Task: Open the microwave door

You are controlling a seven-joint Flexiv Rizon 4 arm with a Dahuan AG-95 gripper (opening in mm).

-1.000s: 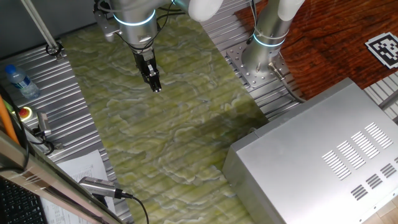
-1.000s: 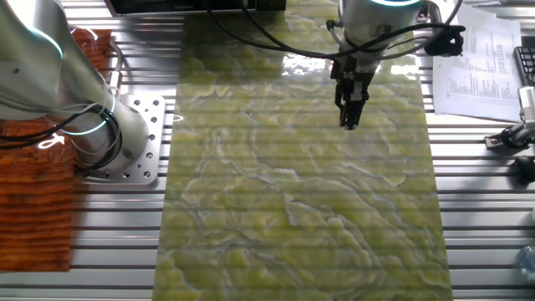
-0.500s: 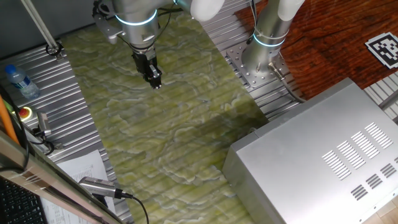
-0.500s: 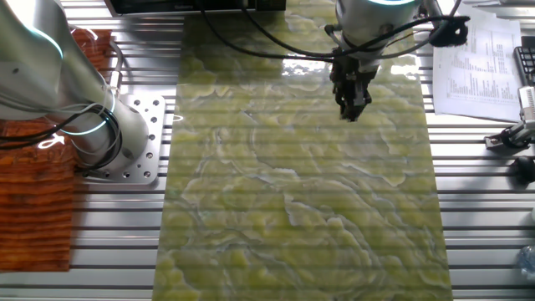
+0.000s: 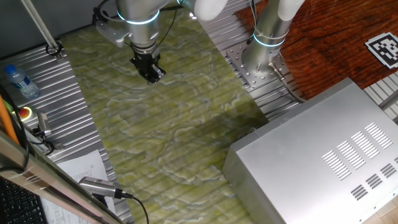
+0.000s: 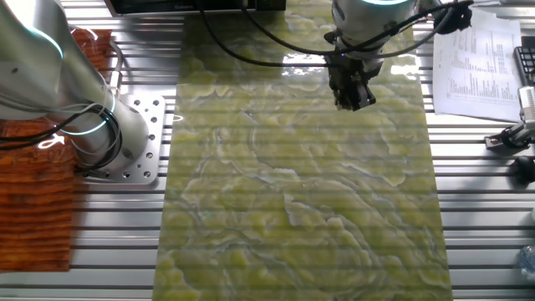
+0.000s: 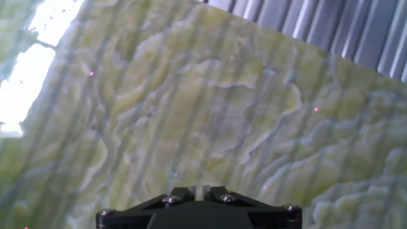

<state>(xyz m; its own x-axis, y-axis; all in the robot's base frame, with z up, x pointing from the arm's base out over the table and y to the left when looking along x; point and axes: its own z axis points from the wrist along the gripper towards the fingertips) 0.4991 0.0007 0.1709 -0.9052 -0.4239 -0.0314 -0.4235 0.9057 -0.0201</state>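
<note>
The microwave [image 5: 323, 155] is a large silver-grey box with vent slots on its top, at the lower right of one fixed view. Only its top and one plain silver side facing the mat show. I cannot make out the microwave door. It is out of the other fixed view and the hand view. My gripper [image 5: 149, 73] hangs over the far part of the green marbled mat [image 5: 168, 130], far from the microwave. It also shows in the other fixed view [image 6: 353, 100]. Its fingers are together and hold nothing. The hand view shows only mat and ribbed plates below the finger bases [image 7: 198, 193].
The second arm's base [image 5: 264, 53] stands on a plate beside the mat; it also shows in the other fixed view [image 6: 104, 134]. A water bottle [image 5: 18, 81], a red button [image 5: 25, 112] and papers [image 5: 84, 168] lie on the ribbed plates. A red-brown cloth [image 6: 38, 201] lies at the side.
The gripper has stayed in place and its wrist has turned. The fingers stay together. The microwave has not moved.
</note>
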